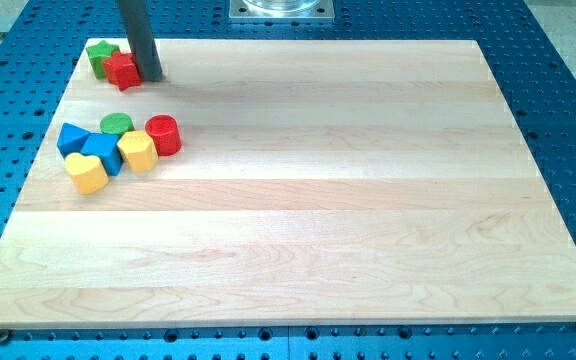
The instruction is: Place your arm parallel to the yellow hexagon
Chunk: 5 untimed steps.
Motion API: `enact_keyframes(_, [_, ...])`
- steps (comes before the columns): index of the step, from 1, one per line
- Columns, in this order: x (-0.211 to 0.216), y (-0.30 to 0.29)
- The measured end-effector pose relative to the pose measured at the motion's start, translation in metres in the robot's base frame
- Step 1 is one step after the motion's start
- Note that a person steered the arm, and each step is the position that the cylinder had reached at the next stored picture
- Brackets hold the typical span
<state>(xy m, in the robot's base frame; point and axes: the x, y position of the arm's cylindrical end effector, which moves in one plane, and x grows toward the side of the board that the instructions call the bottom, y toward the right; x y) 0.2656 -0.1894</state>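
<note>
At the view's top left, your tip (151,75) touches the red star block (122,70), well above the yellow hexagon (138,151); no jaws exist, so reposition alongside it.

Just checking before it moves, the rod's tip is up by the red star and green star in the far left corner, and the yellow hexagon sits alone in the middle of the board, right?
Not alone: the camera view shows the yellow hexagon clustered near the left edge, beside the red cylinder. My tip is by the red star and green star.

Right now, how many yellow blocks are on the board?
2. A yellow hexagon sits in the left cluster beside the red cylinder; a yellow heart lies at that cluster's lower left. My tip is above them, and none appear hidden.
</note>
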Motion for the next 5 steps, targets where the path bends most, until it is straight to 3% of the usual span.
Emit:
enact_keyframes(3, [0.006, -0.001])
enact_keyframes(5, [0.068, 0.064])
